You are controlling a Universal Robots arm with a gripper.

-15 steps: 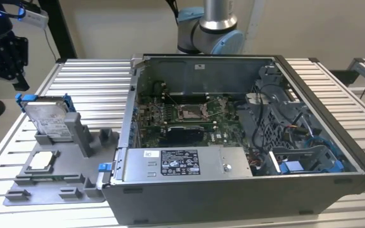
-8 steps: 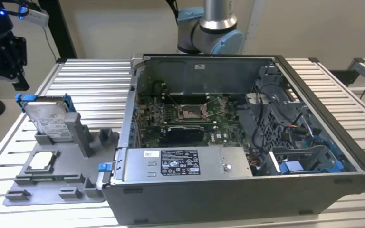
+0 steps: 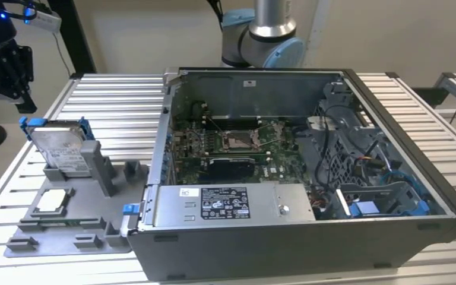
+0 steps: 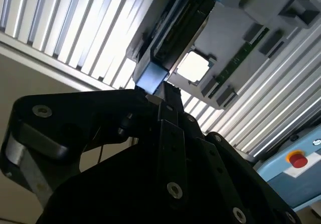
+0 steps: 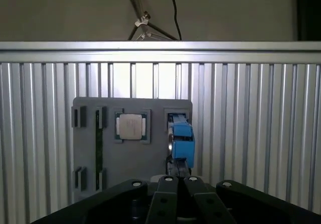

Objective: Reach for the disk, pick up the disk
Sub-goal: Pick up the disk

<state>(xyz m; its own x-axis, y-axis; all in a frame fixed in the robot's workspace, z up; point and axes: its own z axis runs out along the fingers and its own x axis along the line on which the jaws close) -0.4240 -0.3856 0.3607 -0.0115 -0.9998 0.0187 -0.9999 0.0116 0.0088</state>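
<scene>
Exterior view: hand [image 3: 24,102] hangs above the disk [image 3: 57,148], apart from it. Disk stands on edge in grey holder [image 3: 54,237] on desk [image 3: 109,101], beside open PC case [image 3: 291,237]. First wrist view: fingers [image 5: 161,199] closed together, nothing betw. them; chip [image 5: 131,126] flat nr disk.

1. The tool [image 3: 25,105] hangs above the disk [image 3: 57,148], apart from it.
2. The disk stands tilted in a grey holder [image 3: 62,240] on the tabletop [image 3: 117,107].
3. An open computer case [image 3: 275,249] stands just beside the holder.
</scene>
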